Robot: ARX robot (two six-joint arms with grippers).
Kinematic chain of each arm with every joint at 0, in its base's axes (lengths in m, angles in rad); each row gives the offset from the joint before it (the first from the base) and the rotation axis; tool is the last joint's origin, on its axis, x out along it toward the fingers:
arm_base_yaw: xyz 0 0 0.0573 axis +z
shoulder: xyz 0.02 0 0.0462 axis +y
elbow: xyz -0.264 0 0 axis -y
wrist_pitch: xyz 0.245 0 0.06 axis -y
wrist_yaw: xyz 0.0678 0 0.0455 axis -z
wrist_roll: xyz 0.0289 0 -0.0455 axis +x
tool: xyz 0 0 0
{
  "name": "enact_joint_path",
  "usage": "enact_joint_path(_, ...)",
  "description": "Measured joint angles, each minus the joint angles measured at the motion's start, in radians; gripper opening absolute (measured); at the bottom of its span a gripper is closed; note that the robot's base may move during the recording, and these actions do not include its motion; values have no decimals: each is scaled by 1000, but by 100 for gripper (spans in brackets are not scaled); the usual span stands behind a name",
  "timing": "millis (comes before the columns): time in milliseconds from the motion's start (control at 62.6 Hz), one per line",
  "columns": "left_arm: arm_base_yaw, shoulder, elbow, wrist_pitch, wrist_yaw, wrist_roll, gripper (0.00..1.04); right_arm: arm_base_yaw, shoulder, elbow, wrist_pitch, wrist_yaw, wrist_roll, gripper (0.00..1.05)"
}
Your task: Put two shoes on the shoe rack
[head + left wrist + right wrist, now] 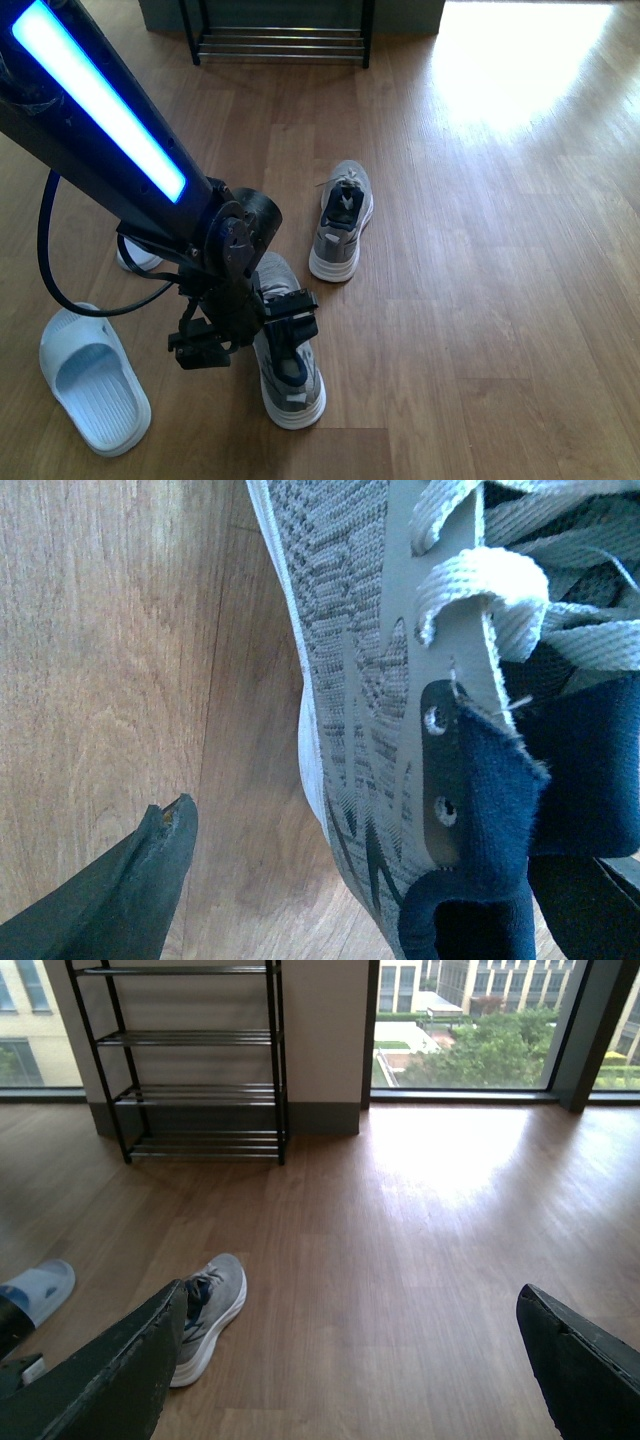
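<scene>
Two grey knit sneakers lie on the wood floor. The near sneaker (292, 385) is under my left gripper (250, 330), which is open and lowered over its collar. In the left wrist view one finger (130, 890) is above the floor beside the sneaker's (350, 630) white sole, and my gripper (390, 880) straddles its side and navy lining. The far sneaker (342, 222) lies apart, toe toward the shoe rack (280, 42). My right gripper (350, 1360) is open and empty above bare floor, facing the shoe rack (195, 1060), with a grey sneaker (210, 1310) beside one finger.
A pale blue slide (95, 385) lies at the near left, and a second one (135, 258) is mostly hidden behind my left arm. One slide (35, 1290) shows in the right wrist view. Windows and a wall stand behind the rack. Sun glare marks the floor at the far right.
</scene>
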Motion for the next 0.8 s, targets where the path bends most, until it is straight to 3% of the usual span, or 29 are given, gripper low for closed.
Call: enact_joint_path(799, -9, -36, 1, -38, -86, 80, 95, 0, 0, 0, 0, 0, 0, 96)
